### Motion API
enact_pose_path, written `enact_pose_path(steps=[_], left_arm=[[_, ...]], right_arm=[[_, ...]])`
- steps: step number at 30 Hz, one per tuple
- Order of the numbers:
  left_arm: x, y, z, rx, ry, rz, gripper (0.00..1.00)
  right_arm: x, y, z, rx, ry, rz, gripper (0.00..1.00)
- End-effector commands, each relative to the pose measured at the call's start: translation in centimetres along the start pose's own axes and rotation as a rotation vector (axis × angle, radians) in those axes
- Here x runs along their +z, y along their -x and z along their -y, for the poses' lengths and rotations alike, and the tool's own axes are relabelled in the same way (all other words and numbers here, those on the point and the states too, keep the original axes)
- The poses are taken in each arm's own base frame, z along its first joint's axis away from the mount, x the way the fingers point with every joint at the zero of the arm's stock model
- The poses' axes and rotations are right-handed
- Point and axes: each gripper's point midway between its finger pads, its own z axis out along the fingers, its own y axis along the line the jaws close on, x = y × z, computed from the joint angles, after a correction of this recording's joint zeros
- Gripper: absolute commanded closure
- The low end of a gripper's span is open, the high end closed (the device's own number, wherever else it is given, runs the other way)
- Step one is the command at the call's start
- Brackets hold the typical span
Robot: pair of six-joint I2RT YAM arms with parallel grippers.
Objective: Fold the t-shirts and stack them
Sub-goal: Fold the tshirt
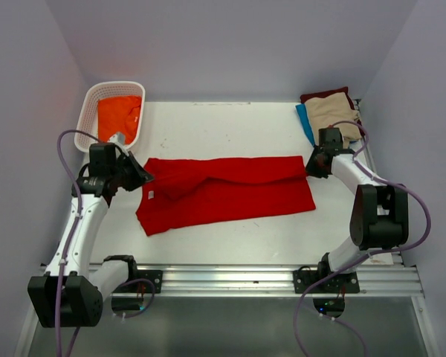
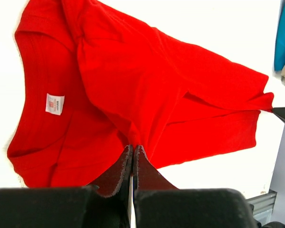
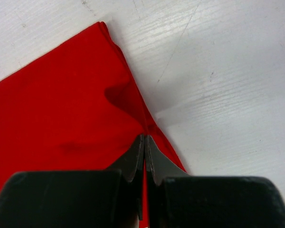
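The bright red t-shirt (image 1: 223, 192) lies stretched across the table, its white tag (image 2: 54, 104) showing near the collar. My left gripper (image 1: 143, 178) is shut on the shirt's left edge, with red cloth (image 2: 133, 95) pinched at its tips (image 2: 133, 148). My right gripper (image 1: 311, 165) is shut on the shirt's right edge, with red cloth (image 3: 61, 109) running between its tips (image 3: 145, 137). An orange shirt (image 1: 119, 115) lies in the white basket (image 1: 97, 97). Beige (image 1: 333, 113), maroon (image 1: 323, 95) and blue (image 1: 305, 123) folded shirts are stacked at the back right.
The white slotted basket stands at the back left corner. The folded stack lies at the back right, close behind my right arm. Purple walls close in the table on three sides. A metal rail (image 1: 245, 279) runs along the near edge.
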Motion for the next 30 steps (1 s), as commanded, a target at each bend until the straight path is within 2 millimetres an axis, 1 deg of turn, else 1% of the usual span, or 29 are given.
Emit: enact_pose_path(steps=[1,4,10,15,21,23,24,25,27,28,30], left_arm=[[-0.8,-1.0,-0.1,0.01,-0.008,-0.023,1.0],[-1.1,-1.6,-0.4,0.005,-0.006,-0.03,1.0],[-1.6,-2.1,-0.4,0.012,-0.002,-0.046,1.0],[-1.4,-3.2,-0.9,0.006,0.005,-0.09,1.0],[-0.8,-3.6,-2.7,0.012,0.08,-0.087,1.0],[-0.3,-3.6,-3.7,0.013,0.121,-0.076,1.0],[0.0,-3.5,-4.1,0.014,0.134,-0.069,1.0],[0.4,-3.9,-5.0,0.011,0.163,-0.073,1.0],[1.1,-4.2,-5.6,0.008,0.178,-0.081,1.0],[1.5,-4.6,-6.4,0.002,0.201,-0.088,1.0],[2.3,-4.9,-6.8,-0.012,0.209,-0.102,1.0]], right_arm=[[-0.9,0.1,0.3,-0.002,-0.009,0.02,1.0],[-0.8,-0.3,0.4,-0.004,-0.012,0.009,1.0],[-0.3,-1.0,0.5,-0.006,-0.017,-0.015,1.0],[-0.1,-1.3,0.7,-0.013,-0.027,-0.022,1.0],[0.1,-1.5,0.8,-0.017,-0.034,-0.024,1.0],[0.2,-1.5,0.8,-0.015,-0.037,-0.026,1.0],[0.2,-1.5,0.8,-0.015,-0.034,-0.027,1.0],[0.2,-1.6,0.8,-0.016,-0.035,-0.03,1.0],[0.2,-1.6,0.9,-0.017,-0.035,-0.026,1.0],[0.2,-1.5,1.0,-0.015,-0.038,-0.023,1.0],[0.2,-1.6,0.9,-0.017,-0.037,-0.026,1.0]])
